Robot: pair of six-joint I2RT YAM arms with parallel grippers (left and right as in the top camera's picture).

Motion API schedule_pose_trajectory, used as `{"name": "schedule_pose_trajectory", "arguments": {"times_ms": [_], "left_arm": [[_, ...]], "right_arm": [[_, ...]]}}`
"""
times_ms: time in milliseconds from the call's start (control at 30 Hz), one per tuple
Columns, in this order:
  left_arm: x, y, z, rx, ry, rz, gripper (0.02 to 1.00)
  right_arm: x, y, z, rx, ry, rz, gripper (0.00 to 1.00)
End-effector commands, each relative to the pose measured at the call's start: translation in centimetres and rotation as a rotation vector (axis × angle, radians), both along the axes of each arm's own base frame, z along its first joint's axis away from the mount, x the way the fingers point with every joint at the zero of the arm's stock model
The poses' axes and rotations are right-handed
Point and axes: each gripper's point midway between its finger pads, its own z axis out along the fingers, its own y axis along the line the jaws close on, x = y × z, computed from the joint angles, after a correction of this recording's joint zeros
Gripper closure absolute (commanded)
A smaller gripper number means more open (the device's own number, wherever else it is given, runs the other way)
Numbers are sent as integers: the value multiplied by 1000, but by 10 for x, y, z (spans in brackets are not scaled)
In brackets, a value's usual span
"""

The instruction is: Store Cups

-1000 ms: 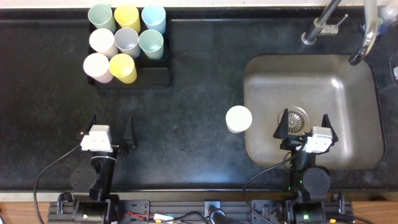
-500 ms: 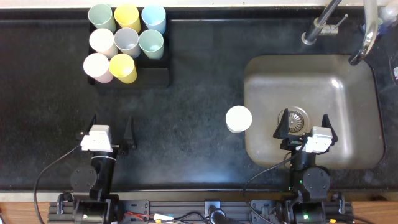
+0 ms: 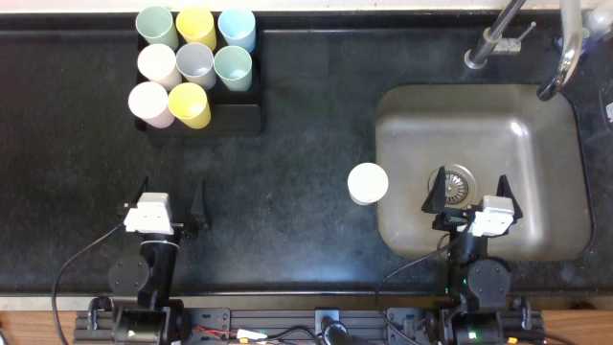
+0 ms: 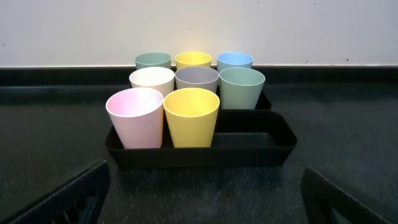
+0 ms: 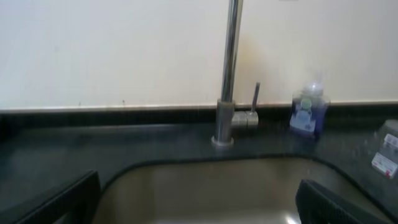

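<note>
White cup sits on table just beside sink; left gripper and right gripper fingers wide open, empty; probably best to grip cup wall squarely, then lower straight into tray free corner.

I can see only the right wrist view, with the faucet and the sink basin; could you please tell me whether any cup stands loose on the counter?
Observer: Yes, one white cup stands on the black counter, just beside the left rim of the sink.
Operator: Thank you. Where would it be stored?
Observer: A black tray at the counter's far left holds eight cups; its near right compartment is free.
Operator: Is either end effector holding anything?
Observer: No. The left end effector and the right end effector are both open and empty.
</note>
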Motion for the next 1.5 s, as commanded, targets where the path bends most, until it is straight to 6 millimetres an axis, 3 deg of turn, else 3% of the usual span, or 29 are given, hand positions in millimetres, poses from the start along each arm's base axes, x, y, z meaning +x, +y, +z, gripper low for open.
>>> {"name": "schedule_pose_trajectory", "arguments": {"times_ms": [33, 200, 333, 400, 500, 633, 833, 1067, 1267, 1500], "left_arm": [[0, -3, 0, 17, -9, -18, 18], [0, -3, 0, 17, -9, -18, 18], [0, -3, 0, 17, -9, -18, 20], [0, -3, 0, 17, -9, -18, 18], [0, -3, 0, 17, -9, -18, 18], [0, -3, 0, 17, -9, -18, 18], [0, -3, 0, 17, -9, -18, 18], [0, -3, 0, 17, -9, -18, 18], [0, -3, 0, 17, -9, -18, 20], [0, -3, 0, 17, -9, -18, 18]], "right_arm": [[-16, 11, 58, -2, 20, 68, 5], [-24, 43, 87, 11, 300, 261, 3], [-2, 55, 105, 39, 582, 313, 5], [11, 58, 103, 33, 725, 305, 5], [18, 69, 86, -8, 947, 320, 3], [19, 85, 38, -144, 1220, 331, 5], [27, 127, -4, -275, 1353, 616, 3], [39, 126, -38, -348, 1447, 673, 3], [54, 114, -48, -321, 1452, 637, 3], [52, 111, -68, -343, 1529, 667, 5]]}}
